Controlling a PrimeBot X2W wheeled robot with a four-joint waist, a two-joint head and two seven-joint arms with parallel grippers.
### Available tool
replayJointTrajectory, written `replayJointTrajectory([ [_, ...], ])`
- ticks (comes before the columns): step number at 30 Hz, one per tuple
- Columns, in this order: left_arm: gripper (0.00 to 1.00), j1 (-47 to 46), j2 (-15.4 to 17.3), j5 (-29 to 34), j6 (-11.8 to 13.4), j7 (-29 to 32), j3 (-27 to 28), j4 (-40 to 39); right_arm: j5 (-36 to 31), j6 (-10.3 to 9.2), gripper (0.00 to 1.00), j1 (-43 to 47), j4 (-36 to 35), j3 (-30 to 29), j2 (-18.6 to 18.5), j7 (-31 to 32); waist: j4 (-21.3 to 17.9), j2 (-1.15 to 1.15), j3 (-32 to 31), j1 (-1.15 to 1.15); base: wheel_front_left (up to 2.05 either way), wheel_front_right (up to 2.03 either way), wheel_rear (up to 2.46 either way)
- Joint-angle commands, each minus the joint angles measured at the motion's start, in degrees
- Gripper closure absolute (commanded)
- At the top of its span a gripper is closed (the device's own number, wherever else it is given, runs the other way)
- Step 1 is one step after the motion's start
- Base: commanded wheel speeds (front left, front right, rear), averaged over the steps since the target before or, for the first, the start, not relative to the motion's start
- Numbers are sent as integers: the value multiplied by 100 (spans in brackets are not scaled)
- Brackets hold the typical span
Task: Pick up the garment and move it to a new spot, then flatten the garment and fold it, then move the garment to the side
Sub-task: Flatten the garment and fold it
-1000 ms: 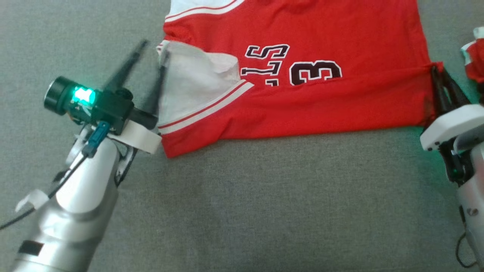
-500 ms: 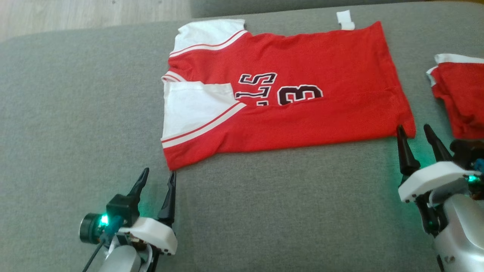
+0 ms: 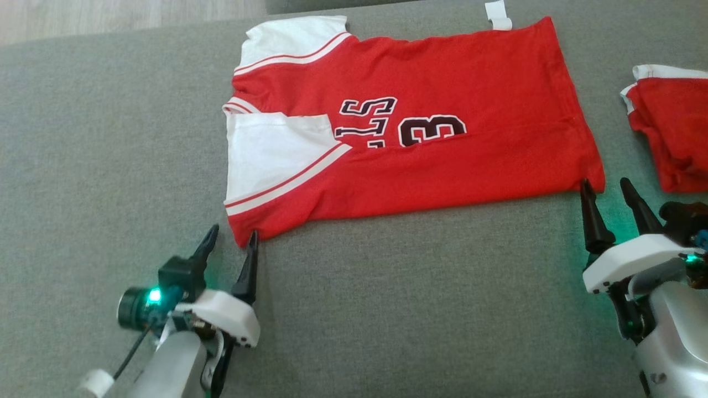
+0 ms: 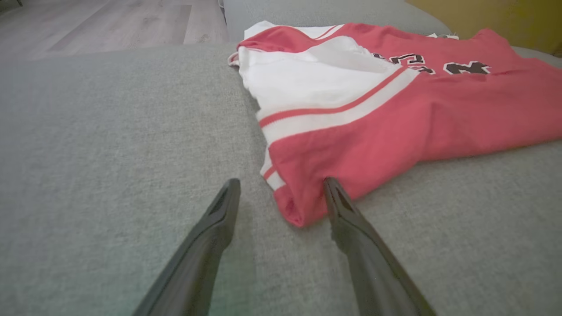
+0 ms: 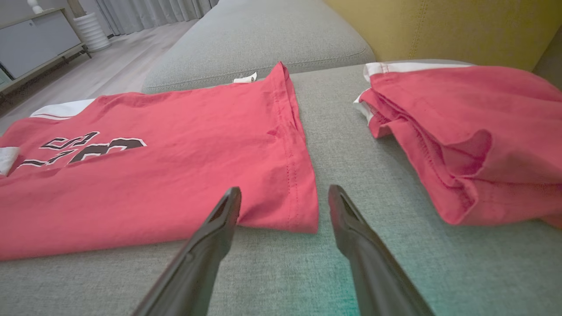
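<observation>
Across grey sofa cushion [image 3: 387, 309]: red number-13 jersey [image 3: 453, 72], lying flat mid-cushion, white sleeve [image 3: 271, 149] turned in over the chest. Off to the right, well apart: second red garment [image 3: 675, 132], already folded. Left gripper [image 3: 233, 232] released, straddling near shoulder corner [image 4: 294, 210]; right gripper [image 3: 605, 183] likewise released, flanking near hem corner [image 5: 303, 219]. Judged step: pinch both near corners for next fold. Best to slide one finger under all layers at each corner, close together, lift evenly, carry straight towards far edge by white label [image 3: 498, 15], keeping fabric taut against skew.
</observation>
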Motion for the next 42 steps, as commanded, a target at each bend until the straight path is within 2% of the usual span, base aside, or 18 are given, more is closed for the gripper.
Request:
replayJointTrajectory([
  [1, 0, -216, 65, -36, -38, -57, 160, -89, -27, -4, 0, -35, -162, 59, -120, 23, -1, 0, 19, -1, 0, 0, 0],
  [2, 38, -255, 60, -40, -71, -57, 140, -49, -39, -4, 0, -43, -159, 49, -123, 40, -2, 0, 32, -1, 0, 0, 0],
  [3, 58, -290, 55, -42, -98, -58, 120, -9, -46, -4, 0, -51, -148, 35, -122, 67, -2, 0, 43, -1, 0, 0, 0],
  [4, 91, -320, 47, -47, -122, -60, 104, 28, -45, -4, 0, -59, -134, 14, -114, 100, 1, 0, 51, -1, 0, 0, 0],
  [5, 100, -336, 36, -61, -163, -49, 81, 67, -59, -4, 0, -67, -117, 4, -111, 143, 5, 0, 54, -1, 0, 0, 0],
  [9, 100, -355, 43, -105, -244, -65, 45, 147, -109, -4, 0, -102, -22, -42, -83, 368, 34, 0, 46, -1, 0, 0, 0],
  [19, 100, -449, 173, -147, -267, -166, 55, 123, -186, -4, 0, -471, 358, -426, -28, 682, 165, 0, 81, -1, 0, 0, 0],
  [25, 100, -522, 191, -149, -253, -176, 29, 128, -255, -4, 0, -697, 598, -360, -12, 952, 211, 0, 121, -1, 0, 0, 0],
  [26, 100, -538, 192, -147, -253, -177, 20, 133, -247, -4, 21, -730, 656, -318, -9, 1043, 222, 0, 127, -1, 0, 0, 0],
  [27, 100, -554, 192, -145, -250, -180, 12, 139, -228, -4, 53, -758, 715, -286, -10, 1134, 236, 0, 131, -1, 0, 0, 0],
  [28, 100, -586, 192, -147, -252, -185, -3, 153, -164, -4, 100, -793, 789, -183, -11, 1313, 263, 0, 133, -1, 0, 0, 0],
  [34, 100, -574, 194, -170, -242, -218, -36, 173, 116, -4, 100, -751, 788, 37, -165, 1544, 308, 0, 31, -1, 0, 0, 0],
  [42, 100, -121, 290, -264, -157, -155, -49, -77, 371, -4, 100, -267, 541, 120, -513, 1443, 330, 0, -342, -1, 0, 0, 0],
])
